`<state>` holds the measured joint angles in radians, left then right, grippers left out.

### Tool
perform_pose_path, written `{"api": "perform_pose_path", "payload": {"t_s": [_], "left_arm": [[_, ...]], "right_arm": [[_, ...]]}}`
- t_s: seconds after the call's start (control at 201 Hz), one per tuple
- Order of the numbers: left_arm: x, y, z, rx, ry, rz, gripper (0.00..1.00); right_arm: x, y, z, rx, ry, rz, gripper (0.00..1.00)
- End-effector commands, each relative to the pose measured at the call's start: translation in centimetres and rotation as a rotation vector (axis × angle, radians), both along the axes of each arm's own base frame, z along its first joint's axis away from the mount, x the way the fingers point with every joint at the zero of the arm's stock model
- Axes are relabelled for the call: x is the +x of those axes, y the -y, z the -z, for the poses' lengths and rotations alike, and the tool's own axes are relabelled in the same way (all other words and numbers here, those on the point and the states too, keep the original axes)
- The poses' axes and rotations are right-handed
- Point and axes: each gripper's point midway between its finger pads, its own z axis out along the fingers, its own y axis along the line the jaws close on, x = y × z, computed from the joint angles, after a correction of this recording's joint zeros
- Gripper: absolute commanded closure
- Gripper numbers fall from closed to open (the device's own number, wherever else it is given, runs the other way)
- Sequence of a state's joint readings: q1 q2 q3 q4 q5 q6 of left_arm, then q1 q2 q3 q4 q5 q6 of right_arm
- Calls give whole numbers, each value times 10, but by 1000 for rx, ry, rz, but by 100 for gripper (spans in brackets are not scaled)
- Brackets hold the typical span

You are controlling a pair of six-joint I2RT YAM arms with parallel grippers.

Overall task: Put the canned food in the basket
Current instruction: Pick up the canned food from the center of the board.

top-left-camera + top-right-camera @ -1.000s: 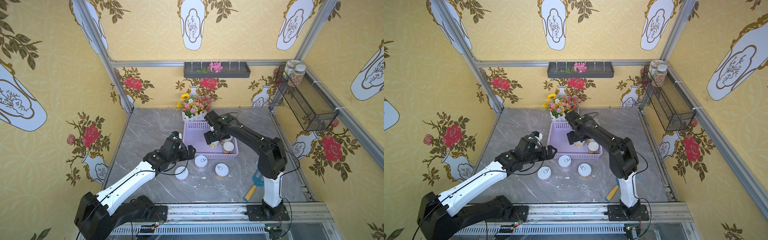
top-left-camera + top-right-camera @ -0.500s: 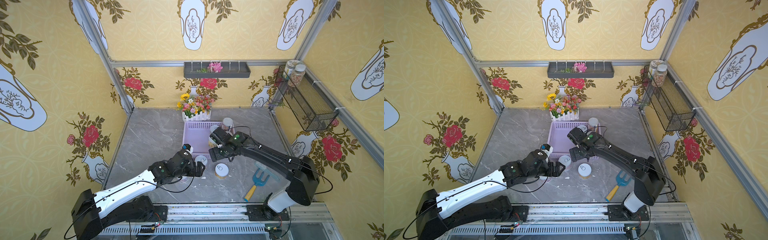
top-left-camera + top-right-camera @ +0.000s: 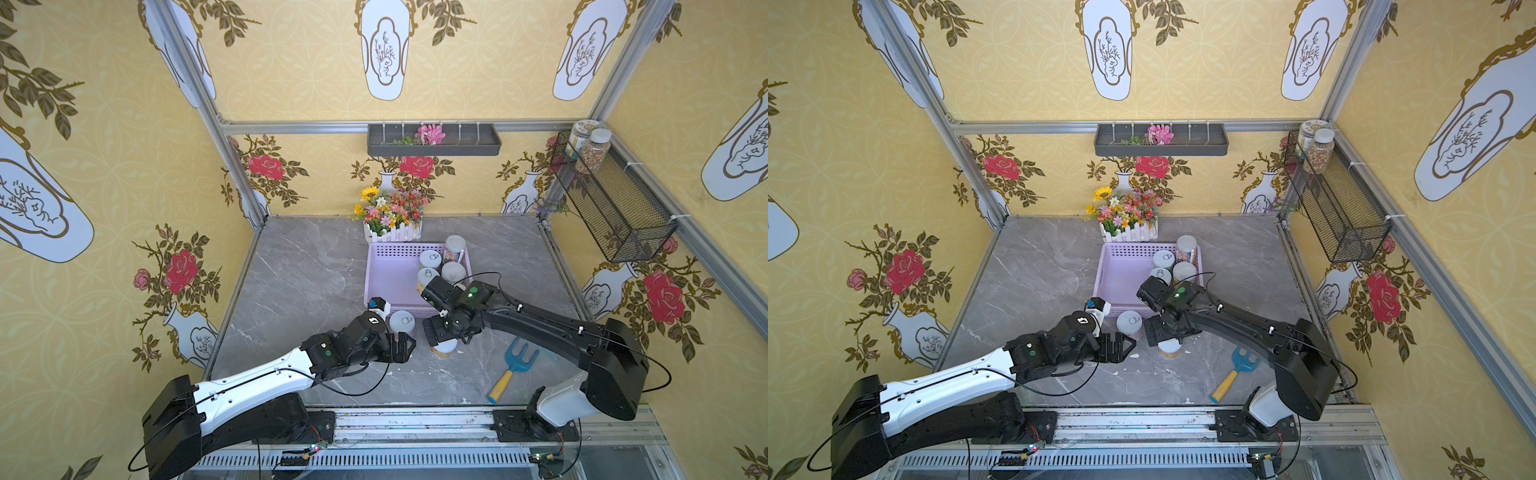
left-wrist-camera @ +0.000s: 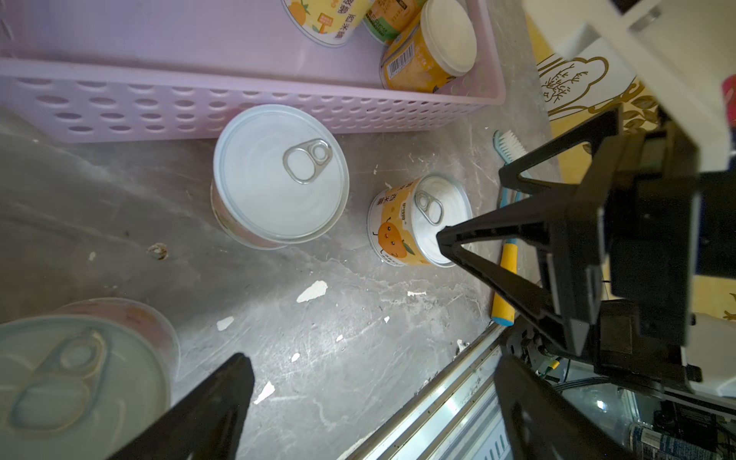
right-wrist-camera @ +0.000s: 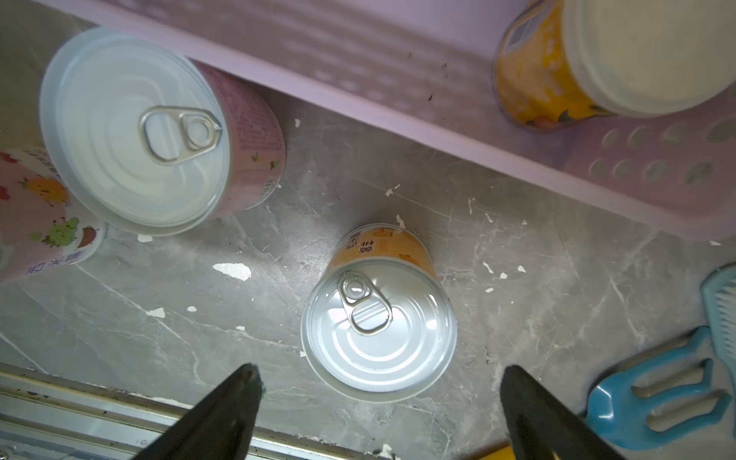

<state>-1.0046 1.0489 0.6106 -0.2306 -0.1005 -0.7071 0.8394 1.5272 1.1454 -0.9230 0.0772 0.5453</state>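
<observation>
The right gripper (image 5: 380,382) stands wide open and empty, straight above an upright orange-labelled pull-tab can (image 5: 378,338). The left gripper (image 4: 370,374) is also spread wide and holds nothing. A pink-labelled pull-tab can (image 4: 79,378) stands close by one of its fingers. A second pink-labelled silver-topped can (image 3: 402,322) stands just outside the near wall of the shallow lavender perforated plastic basket (image 3: 386,286).

All three rest on a grey marble-veined tabletop (image 3: 299,282) flecked with white chips. A blue plastic hand rake with a yellow handle (image 3: 513,365) lies near the right arm. Yellow wallpaper with roses and vases (image 3: 291,83) covers the walls.

Inside the lavender basket, four cans (image 3: 430,258) cluster at the right arm's end, the taller white-lidded can (image 3: 455,245) in the far corner. Behind it sits a white picket planter of mixed flowers (image 3: 392,220). A dark grey long tray (image 3: 478,143) on the back wall holds a pink flower. A black wire-mesh basket (image 3: 615,208) on the side wall holds a clear white-capped jar and an opaque canister.
</observation>
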Motion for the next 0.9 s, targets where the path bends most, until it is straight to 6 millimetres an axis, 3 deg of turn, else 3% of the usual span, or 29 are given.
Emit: {"api": "perform_pose_path", "payload": {"t_s": [0.0, 0.443, 0.732, 0.891], "left_arm": [[0, 5, -1, -36, 3, 7, 0], [-1, 3, 4, -33, -7, 5, 0], [-1, -3, 3, -20, 3, -11, 0], [-1, -5, 5, -7, 2, -18, 0]], "right_arm": [[0, 2, 4, -32, -10, 4, 3], [-4, -3, 32, -55, -89, -4, 0], [-6, -3, 38, -48, -117, 19, 11], [-7, -4, 39, -34, -133, 22, 12]]}}
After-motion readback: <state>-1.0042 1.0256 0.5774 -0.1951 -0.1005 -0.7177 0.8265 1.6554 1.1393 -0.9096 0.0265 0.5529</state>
